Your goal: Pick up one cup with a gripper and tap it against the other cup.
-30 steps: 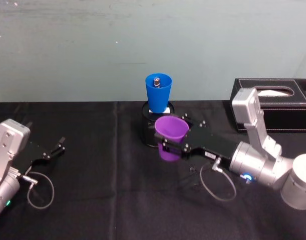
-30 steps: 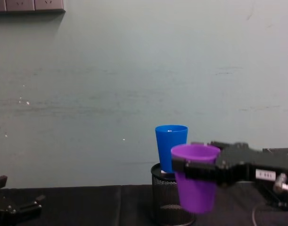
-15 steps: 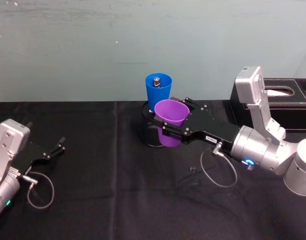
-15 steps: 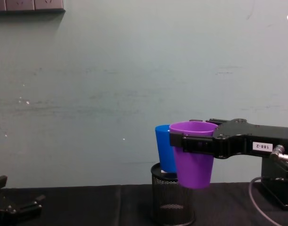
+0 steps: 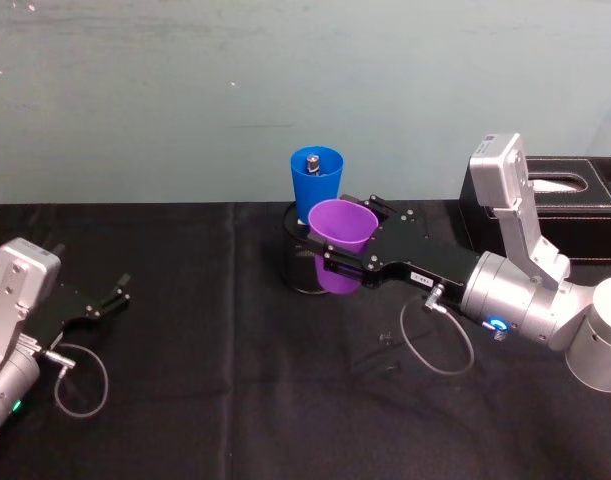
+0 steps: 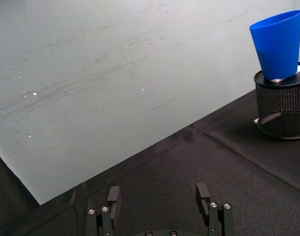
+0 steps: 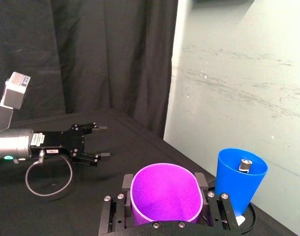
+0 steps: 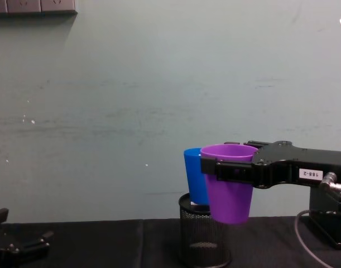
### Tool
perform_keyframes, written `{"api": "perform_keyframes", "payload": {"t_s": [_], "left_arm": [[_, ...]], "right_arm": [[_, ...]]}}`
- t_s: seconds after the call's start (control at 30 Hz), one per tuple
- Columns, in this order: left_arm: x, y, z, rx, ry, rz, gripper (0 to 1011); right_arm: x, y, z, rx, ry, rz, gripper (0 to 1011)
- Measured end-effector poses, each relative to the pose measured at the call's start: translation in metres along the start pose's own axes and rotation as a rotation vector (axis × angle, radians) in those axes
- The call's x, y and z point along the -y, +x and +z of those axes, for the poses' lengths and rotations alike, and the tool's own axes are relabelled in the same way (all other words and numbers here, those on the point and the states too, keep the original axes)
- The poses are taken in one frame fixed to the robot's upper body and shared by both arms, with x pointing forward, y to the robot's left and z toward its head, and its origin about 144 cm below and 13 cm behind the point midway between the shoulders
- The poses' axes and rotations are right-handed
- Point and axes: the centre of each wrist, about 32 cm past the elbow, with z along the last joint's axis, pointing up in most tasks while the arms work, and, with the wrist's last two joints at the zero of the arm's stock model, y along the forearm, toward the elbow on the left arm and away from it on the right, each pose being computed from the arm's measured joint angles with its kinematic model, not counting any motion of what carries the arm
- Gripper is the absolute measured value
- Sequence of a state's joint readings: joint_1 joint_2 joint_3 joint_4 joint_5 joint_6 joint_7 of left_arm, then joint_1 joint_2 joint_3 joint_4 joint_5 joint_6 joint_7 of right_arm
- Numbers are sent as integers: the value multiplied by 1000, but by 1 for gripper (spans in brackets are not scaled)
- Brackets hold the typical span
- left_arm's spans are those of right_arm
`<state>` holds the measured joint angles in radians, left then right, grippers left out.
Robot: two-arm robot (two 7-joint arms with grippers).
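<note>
My right gripper (image 5: pixel 331 252) is shut on the purple cup (image 5: pixel 340 243), holding it upright in the air by its upper wall. The purple cup (image 8: pixel 229 187) hangs just in front of the blue cup (image 8: pixel 195 176), overlapping it; I cannot tell whether they touch. The blue cup (image 5: pixel 316 182) stands on top of a black wire-mesh holder (image 5: pixel 297 268) and has a small metal piece inside. In the right wrist view the purple cup (image 7: pixel 164 195) sits between the fingers, with the blue cup (image 7: pixel 240 186) close beside it. My left gripper (image 5: pixel 113 296) rests open at the table's left.
A black tissue box (image 5: pixel 555 215) stands at the back right of the black-clothed table (image 5: pixel 205 380). A pale wall rises close behind the mesh holder (image 8: pixel 202 241). Loose cables lie by each wrist.
Over the last second my right gripper lifted the purple cup and carried it up against the blue cup's side. It has barely moved in the last half second. The left arm stayed still.
</note>
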<state>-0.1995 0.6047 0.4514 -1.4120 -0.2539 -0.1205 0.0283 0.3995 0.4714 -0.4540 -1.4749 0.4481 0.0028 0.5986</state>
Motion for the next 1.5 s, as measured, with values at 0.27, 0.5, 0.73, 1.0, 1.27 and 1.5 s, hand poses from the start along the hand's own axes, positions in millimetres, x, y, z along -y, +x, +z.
{"api": "perform_keyframes", "payload": {"t_s": [0.27, 0.5, 0.73, 1.0, 1.27, 1.5], "left_arm": [[0, 0, 0, 0, 0, 0, 1000], [0, 0, 0, 0, 0, 0, 1000], [0, 0, 0, 0, 0, 0, 1000], [0, 0, 0, 0, 0, 0, 1000], [0, 0, 0, 0, 0, 0, 1000], [0, 0, 0, 0, 0, 0, 1000]], "right_arm": [[0, 0, 0, 1, 0, -1, 752], [0, 0, 0, 2, 0, -1, 752], [0, 0, 0, 3, 0, -1, 752], [0, 0, 0, 3, 0, -1, 752], [0, 0, 0, 3, 1, 0, 752], [0, 0, 0, 3, 0, 0, 752]]}}
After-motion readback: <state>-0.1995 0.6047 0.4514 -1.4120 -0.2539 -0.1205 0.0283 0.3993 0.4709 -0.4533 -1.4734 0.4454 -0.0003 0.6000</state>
